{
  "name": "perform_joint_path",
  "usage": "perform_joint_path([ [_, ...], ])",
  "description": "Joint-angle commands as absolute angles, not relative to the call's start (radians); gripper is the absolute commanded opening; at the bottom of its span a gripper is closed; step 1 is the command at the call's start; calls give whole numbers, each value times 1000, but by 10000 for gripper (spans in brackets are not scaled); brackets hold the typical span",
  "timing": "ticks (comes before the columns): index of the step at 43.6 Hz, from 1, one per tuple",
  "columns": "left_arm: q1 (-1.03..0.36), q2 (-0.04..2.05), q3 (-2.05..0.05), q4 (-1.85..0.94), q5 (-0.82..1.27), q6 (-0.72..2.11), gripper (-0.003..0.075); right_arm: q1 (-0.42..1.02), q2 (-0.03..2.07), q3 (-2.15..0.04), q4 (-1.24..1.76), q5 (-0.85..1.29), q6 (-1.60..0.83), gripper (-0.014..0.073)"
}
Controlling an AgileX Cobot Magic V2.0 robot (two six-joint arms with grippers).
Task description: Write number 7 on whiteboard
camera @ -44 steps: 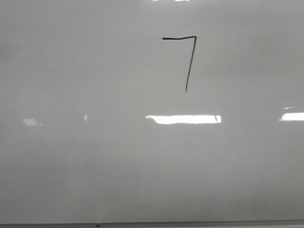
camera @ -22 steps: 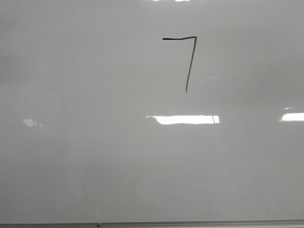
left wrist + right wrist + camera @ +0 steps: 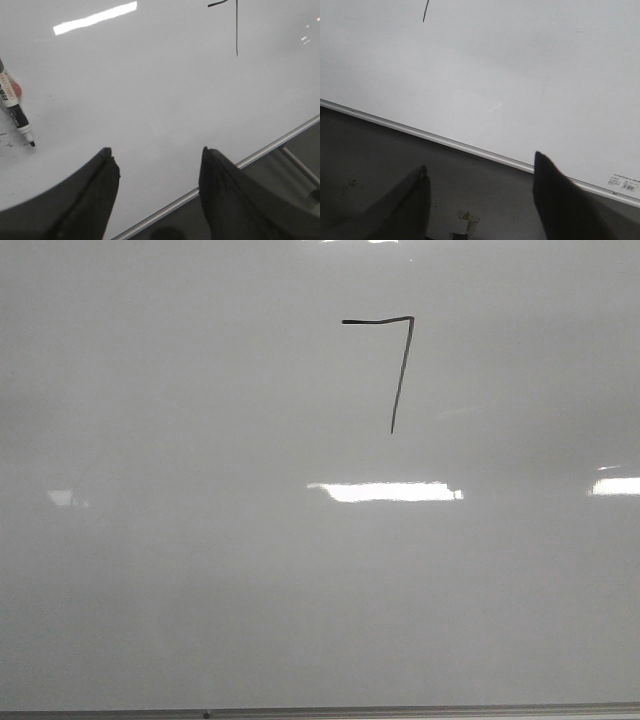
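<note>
Reflection (image 3: pixel 385 492) slightly shifted; number 7 (image 3: pixel 397 360) unchanged on whiteboard (image 3: pixel 200 590).

Handwritten in black on the whiteboard (image 3: pixel 200 570): the number 7 (image 3: pixel 393 358), upper centre of the front view, short top stroke and longer slanted downstroke. Seen again at the upper right of the left wrist view (image 3: pixel 234 20), top stroke cut by the frame edge. Only the downstroke's tip visible at the upper left of the right wrist view (image 3: pixel 425 11).

Printed band on the marker (image 3: pixel 14 111), far left of the left wrist view: lettering too blurred to read.

Small white sticker (image 3: pixel 623 182), lower right of the right wrist view, on the board's corner: fine print and barcodes, illegible.
</note>
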State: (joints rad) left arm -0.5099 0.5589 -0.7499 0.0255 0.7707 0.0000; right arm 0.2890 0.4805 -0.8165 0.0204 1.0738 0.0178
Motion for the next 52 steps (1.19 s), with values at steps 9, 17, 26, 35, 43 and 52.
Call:
perform_joint_path([
  [9,-516,560,-777,20,693,6,139,282,484,-840,10,1020,21,153],
  [17,-516,560,-777,20,693,6,-21,282,484,-840,10,1020,21,-73],
  [26,-516,560,-777,20,689,6,-20,282,484,-840,11,1035,21,-67],
  [35,-516,560,-777,20,687,6,-20,282,484,-840,11,1047,21,-67],
  [43,-516,560,-777,20,687,6,-20,282,484,-840,11,1047,21,-67],
  [52,-465,509,-745,57,635,18,-20,282,484,-840,11,1047,21,-67],
])
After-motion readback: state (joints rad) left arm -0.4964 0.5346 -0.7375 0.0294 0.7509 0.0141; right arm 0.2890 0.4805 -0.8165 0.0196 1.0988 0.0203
